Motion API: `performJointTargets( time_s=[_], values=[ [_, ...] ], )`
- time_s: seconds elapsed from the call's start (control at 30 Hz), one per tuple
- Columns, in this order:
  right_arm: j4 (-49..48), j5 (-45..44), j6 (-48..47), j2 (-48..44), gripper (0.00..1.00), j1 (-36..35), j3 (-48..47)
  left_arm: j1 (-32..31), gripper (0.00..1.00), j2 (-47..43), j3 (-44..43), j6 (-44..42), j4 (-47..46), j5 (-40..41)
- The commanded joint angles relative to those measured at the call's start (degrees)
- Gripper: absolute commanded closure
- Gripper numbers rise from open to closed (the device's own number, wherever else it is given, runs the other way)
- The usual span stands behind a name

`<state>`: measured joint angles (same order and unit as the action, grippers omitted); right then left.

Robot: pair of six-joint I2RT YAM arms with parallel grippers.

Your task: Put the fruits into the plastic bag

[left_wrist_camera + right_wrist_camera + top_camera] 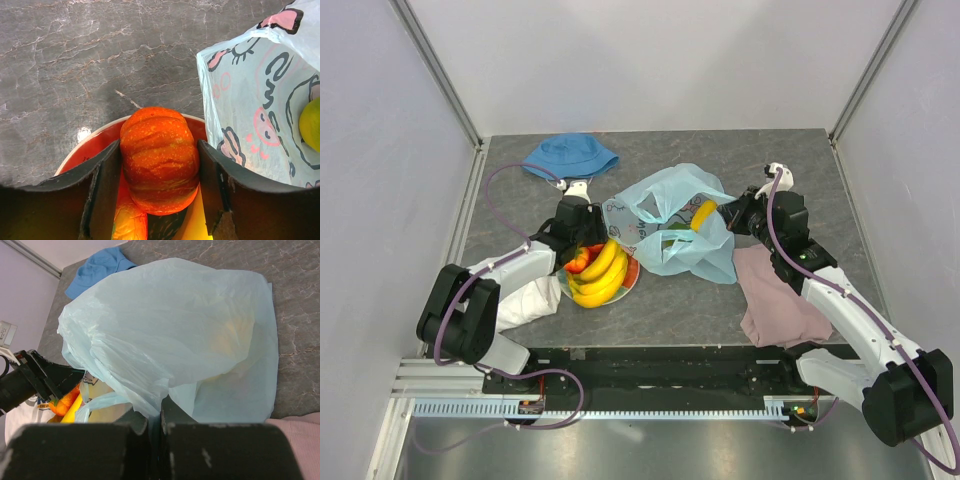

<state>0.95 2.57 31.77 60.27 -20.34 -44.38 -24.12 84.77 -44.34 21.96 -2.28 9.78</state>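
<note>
My left gripper [159,146] is shut on a ribbed orange-red fruit [159,155] just above the red-rimmed plate [98,138]; it is at the plate's far side in the top view [582,243]. A second orange fruit [129,220] lies below it. The yellow bananas [602,276] lie on the plate. The light-blue plastic bag [672,196] lies right of the plate, with one banana [704,214] at its mouth and a green fruit [311,125] inside. My right gripper [155,412] is shut on a fold of the bag [170,325] and holds its edge up [732,214].
A blue bucket hat [572,155] lies at the back left. A pink cloth [775,300] lies under my right arm. A white cloth [532,300] lies beside my left arm. Grey walls stand on three sides.
</note>
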Motion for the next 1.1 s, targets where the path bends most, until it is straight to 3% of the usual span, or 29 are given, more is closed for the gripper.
performJointTargets(
  time_s=[0.0,0.5,1.07],
  values=[
    [-1.1,-0.4,0.2,-0.8,1.0,0.1,0.3,0.1,0.43,-2.0,-0.8,-1.3,-2.5,-0.8],
    [-1.1,-0.4,0.3,-0.9,1.0,0.3,0.5,0.1,0.48,-7.1,2.9,-1.6,-6.8,-0.8],
    [-1.0,-0.4,0.3,-1.6,1.0,0.1,0.9,0.1,0.47,-15.1,8.6,-1.4,-10.1,11.3]
  ],
)
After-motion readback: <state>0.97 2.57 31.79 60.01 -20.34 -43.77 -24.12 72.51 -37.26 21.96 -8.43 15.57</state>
